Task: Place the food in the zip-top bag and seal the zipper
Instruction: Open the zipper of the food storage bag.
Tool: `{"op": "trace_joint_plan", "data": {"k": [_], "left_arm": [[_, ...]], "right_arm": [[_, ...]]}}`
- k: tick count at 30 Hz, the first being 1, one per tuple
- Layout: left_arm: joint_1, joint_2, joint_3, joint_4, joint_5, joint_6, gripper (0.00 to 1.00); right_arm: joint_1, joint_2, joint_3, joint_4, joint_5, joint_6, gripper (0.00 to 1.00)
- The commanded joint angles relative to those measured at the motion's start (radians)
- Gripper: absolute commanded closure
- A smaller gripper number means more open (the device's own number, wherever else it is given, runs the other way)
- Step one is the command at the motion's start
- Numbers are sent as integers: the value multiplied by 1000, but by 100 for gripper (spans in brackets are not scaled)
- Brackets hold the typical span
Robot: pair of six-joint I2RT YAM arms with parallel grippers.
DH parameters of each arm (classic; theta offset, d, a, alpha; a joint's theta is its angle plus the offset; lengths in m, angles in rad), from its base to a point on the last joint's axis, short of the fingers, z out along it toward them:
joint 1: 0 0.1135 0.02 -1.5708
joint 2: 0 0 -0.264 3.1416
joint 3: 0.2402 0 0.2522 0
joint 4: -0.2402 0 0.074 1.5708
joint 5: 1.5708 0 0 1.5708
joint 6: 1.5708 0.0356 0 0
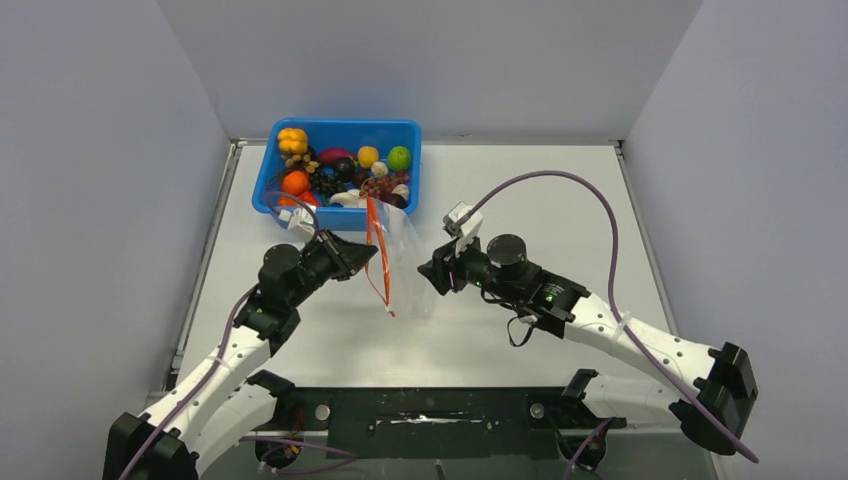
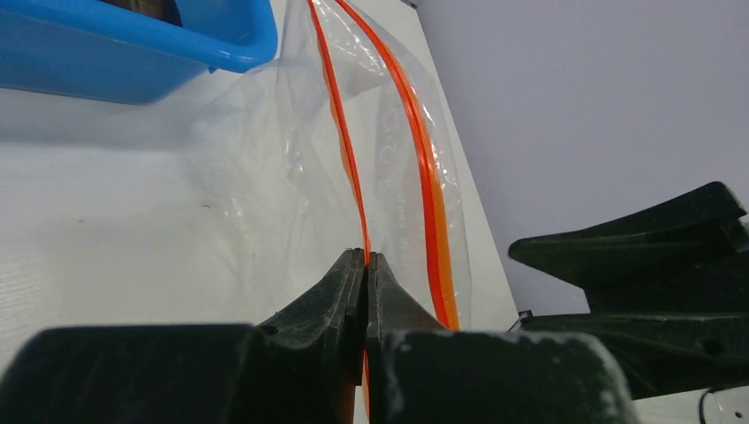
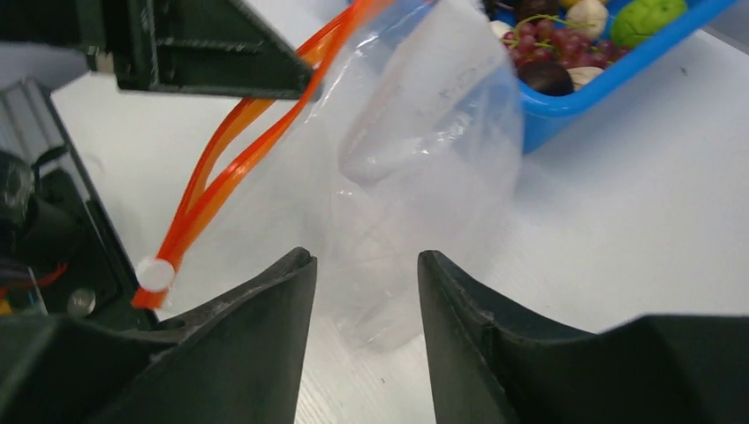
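Left gripper (image 2: 366, 258) is clamped on one strip of the red-orange zipper (image 2: 340, 132); right gripper (image 3: 366, 265) stands with its jaws apart. Above the white table (image 1: 540, 200), beside the blue bin (image 1: 262, 190), the clear zip-top bag (image 1: 408, 262) hangs between both grippers, mouth parted. All the food (image 1: 345, 165) lies in the bin.

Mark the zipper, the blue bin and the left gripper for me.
zipper (image 2: 426, 172): left wrist view, on the right-hand orange strip, mid-length.
blue bin (image 1: 345, 124): top external view, on its far rim.
left gripper (image 2: 366, 258): left wrist view, where its shut fingertips pinch the zipper.
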Motion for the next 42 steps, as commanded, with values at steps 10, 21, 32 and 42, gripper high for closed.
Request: {"op": "trace_joint_plan", "data": {"k": [10, 21, 32, 42], "left_arm": [[-3, -24, 39, 25, -90, 13, 100], [-6, -99, 48, 21, -70, -32, 100], [-6, -100, 49, 8, -75, -16, 100], [-6, -107, 62, -17, -75, -13, 100]], "right_arm": [[200, 268, 497, -354, 583, 349, 43], [229, 445, 648, -422, 650, 332, 44], [260, 414, 654, -341, 593, 338, 48], [284, 493, 723, -438, 671, 337, 45]]}}
